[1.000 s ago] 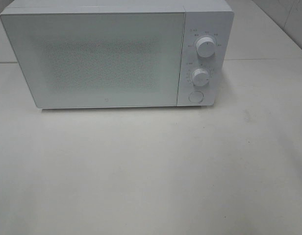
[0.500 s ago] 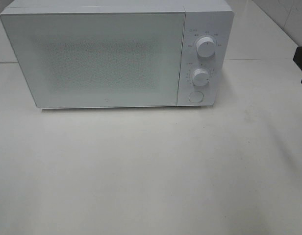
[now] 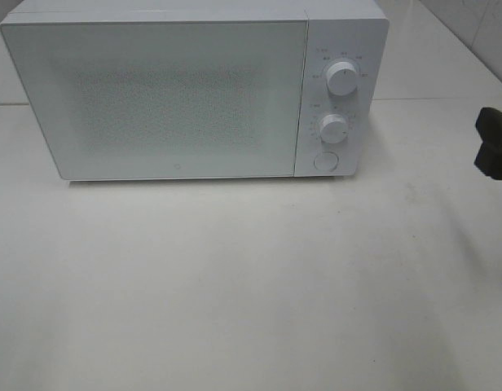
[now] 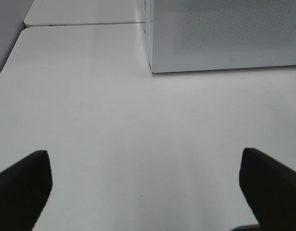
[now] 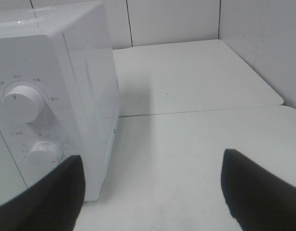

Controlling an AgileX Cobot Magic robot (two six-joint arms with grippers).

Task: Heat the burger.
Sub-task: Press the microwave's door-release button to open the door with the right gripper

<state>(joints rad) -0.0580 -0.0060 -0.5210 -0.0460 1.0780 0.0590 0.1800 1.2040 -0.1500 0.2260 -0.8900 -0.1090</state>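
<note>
The burger was out of sight in every view. The boxy white microwave oven (image 3: pixel 169 98) stood, door shut, on the pale worktop (image 3: pixel 235 285); my left claw (image 4: pixel 143 154) and right claw (image 5: pixel 152 156) both gaped wide, empty.

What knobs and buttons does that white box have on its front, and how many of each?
Dials: 2
Round button: 1
Total: 3
</note>
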